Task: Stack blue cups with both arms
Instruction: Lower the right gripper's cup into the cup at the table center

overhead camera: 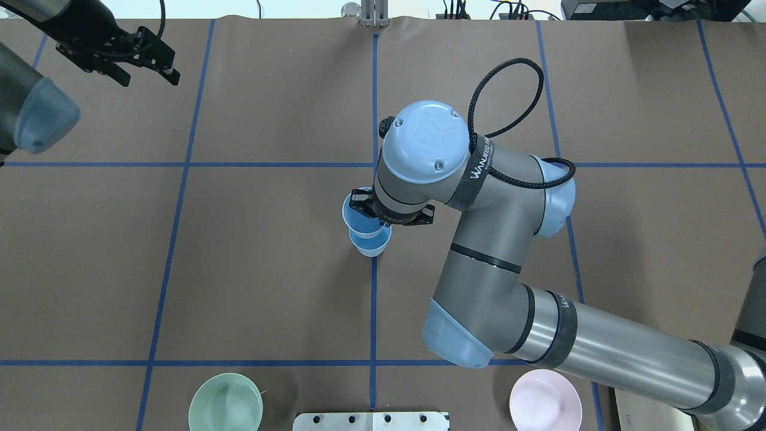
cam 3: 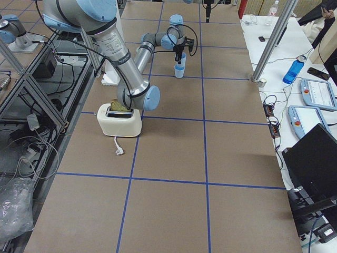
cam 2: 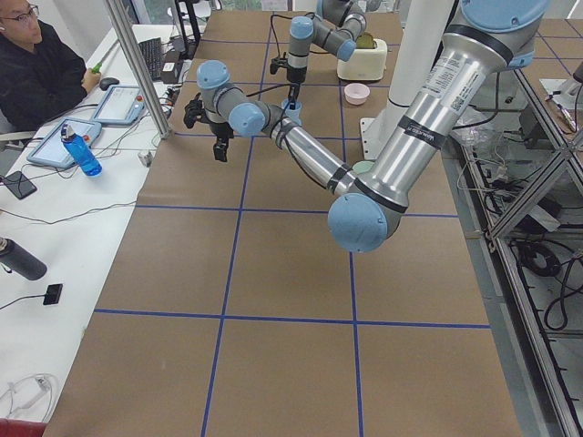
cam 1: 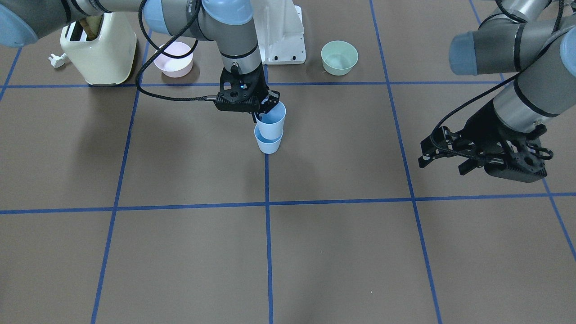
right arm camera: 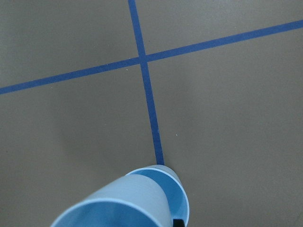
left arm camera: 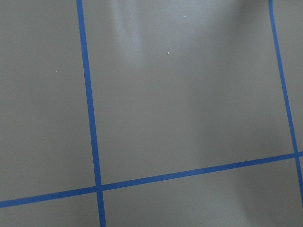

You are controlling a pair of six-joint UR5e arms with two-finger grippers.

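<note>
Rim-clamped by the right gripper (cam 1: 264, 109), 1 tapered pale-blue plastic cup (cam 1: 273, 120) tilts into its standing twin (cam 1: 269, 143); left gripper (cam 1: 443, 162) gapes empty.

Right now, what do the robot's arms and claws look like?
The right arm and left arm are grey-silver tubes with pale-blue joint caps, one embossed with a logo. Black braided cables run to the black right gripper and left gripper.
</note>
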